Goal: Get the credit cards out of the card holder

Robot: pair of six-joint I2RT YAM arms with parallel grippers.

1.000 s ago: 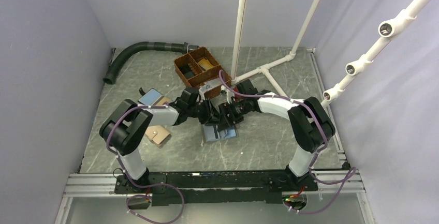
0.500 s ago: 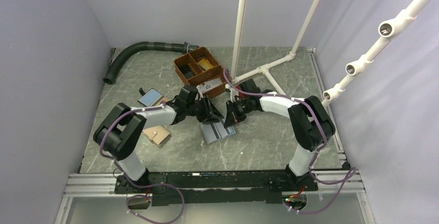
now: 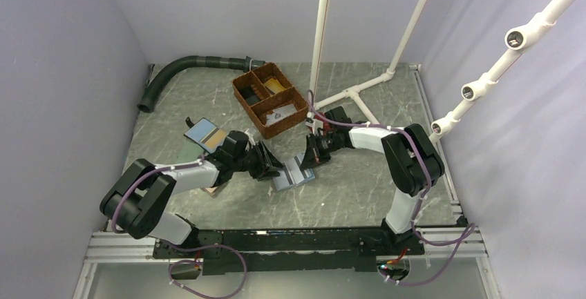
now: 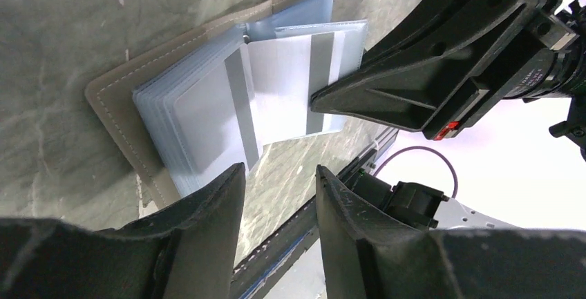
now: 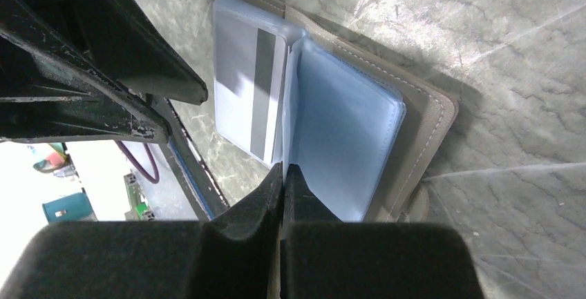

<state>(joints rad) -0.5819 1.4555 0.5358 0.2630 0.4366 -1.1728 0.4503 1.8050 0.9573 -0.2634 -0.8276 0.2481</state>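
On grey table [image 3: 345,195], card holder [image 3: 291,175] lay open, blue sleeves up. Jaws of right gripper [image 5: 284,168] were pressed tight together, tips at edge of striped credit card [image 4: 290,85]; grip on it unclear. Just beside holder, left gripper [image 4: 276,175] hovered, fingers apart, empty.

The holder [image 3: 294,175] is lying open and flat, taupe side down and light blue sleeves up, just 6 o'clock of the table's [image 3: 359,188] middle. In the right wrist view, a pale grey-white card [image 5: 245,85] with a grey stripe shows on its 9 o'clock half. We can't tell if it's still sleeved.
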